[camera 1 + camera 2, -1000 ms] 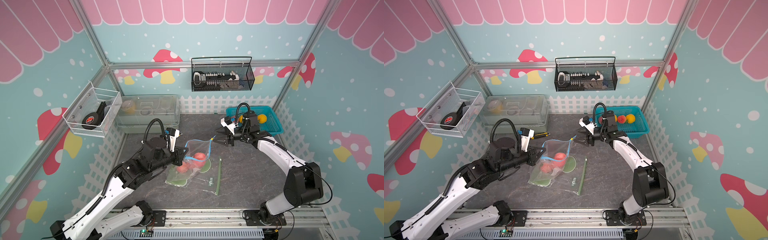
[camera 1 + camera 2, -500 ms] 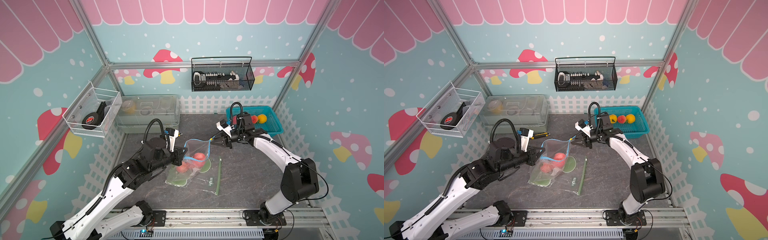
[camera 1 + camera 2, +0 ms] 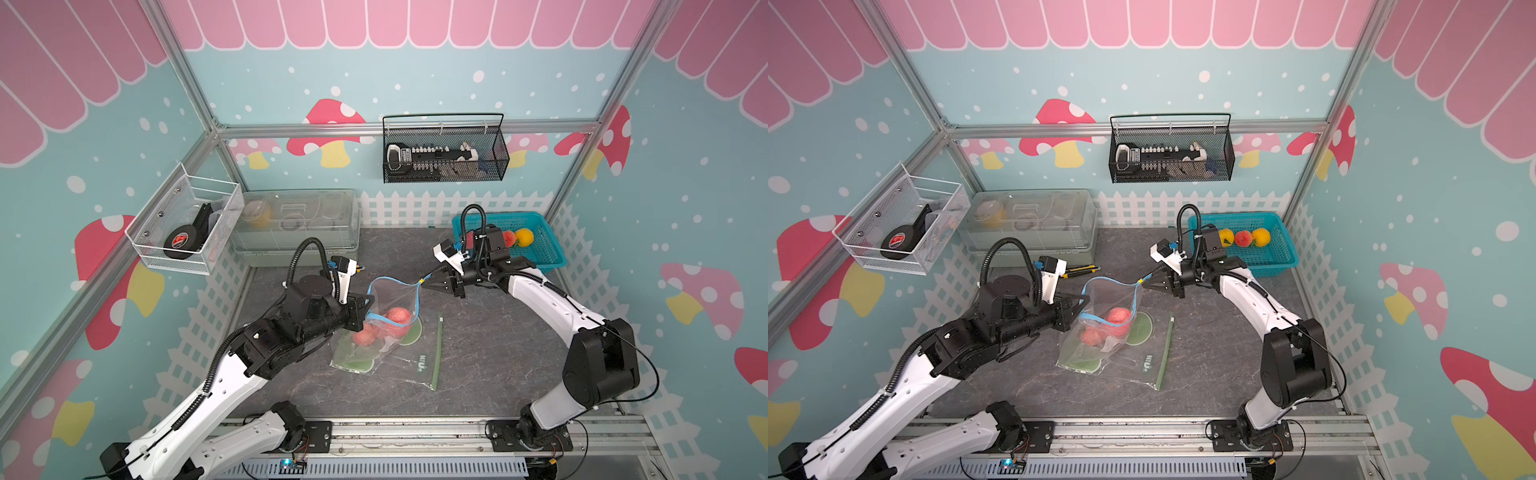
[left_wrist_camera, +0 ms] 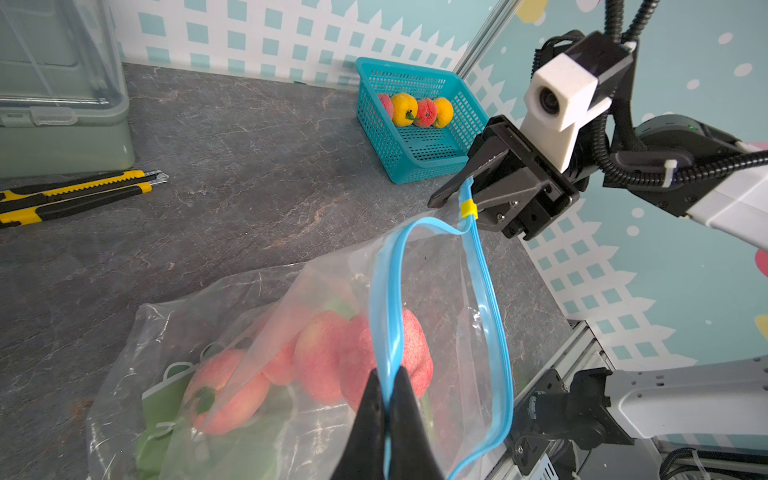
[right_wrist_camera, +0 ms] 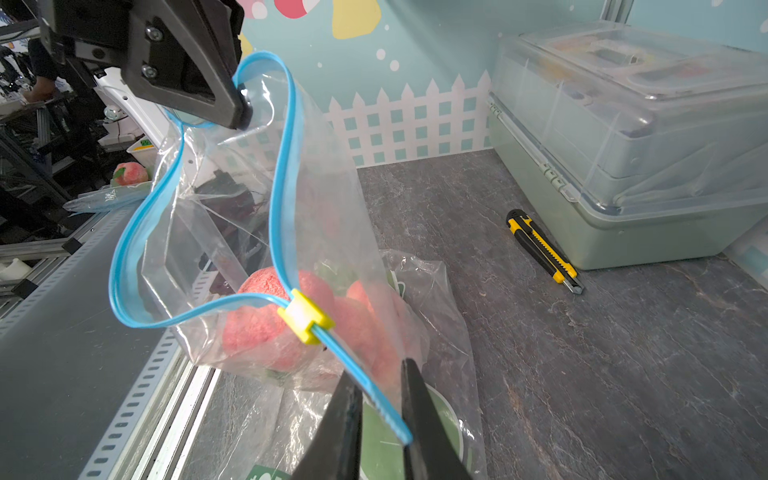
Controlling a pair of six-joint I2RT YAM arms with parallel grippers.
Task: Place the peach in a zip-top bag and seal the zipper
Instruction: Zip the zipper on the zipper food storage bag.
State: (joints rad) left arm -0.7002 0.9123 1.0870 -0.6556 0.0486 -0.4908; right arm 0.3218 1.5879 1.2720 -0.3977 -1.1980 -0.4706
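Grey stone tabletop (image 3: 498, 353) fills my workspace, bounded at the near edge by the metal rail (image 3: 415, 432) both arm bases bolt to, and on the other sides by a low white picket fence (image 3: 415, 208). I see bare room near the right arm's base and in the far middle. The centre is crowded.

Nearest the rail, a spare bag (image 3: 422, 361) with a green zip strip lies flat. Partly on top of it sits the zip-top bag (image 3: 395, 291), its blue-edged mouth lifted and gaping between the two arms. The peaches (image 3: 397, 316) are down inside it, resting low against the table. Its yellow slider (image 5: 305, 318) sits at the end of the zipper closest to the right arm.

Further back, a yellow utility knife (image 3: 1079, 271) lies beside the clear lidded box (image 3: 295, 224) at far left. The teal basket (image 3: 544, 253) at far right holds loose fruit (image 4: 415, 112), red and yellow. On the walls hang a white wire basket (image 3: 183, 245) with a tape roll and a black mesh basket (image 3: 444, 158).

My left gripper (image 4: 386, 374) is clenched on the blue strip at its side of the mouth. My right gripper (image 5: 378, 368) has its fingers drawn in narrowly on either side of the strip just past the slider. The strip touches one finger, but I cannot tell whether it is pinched.
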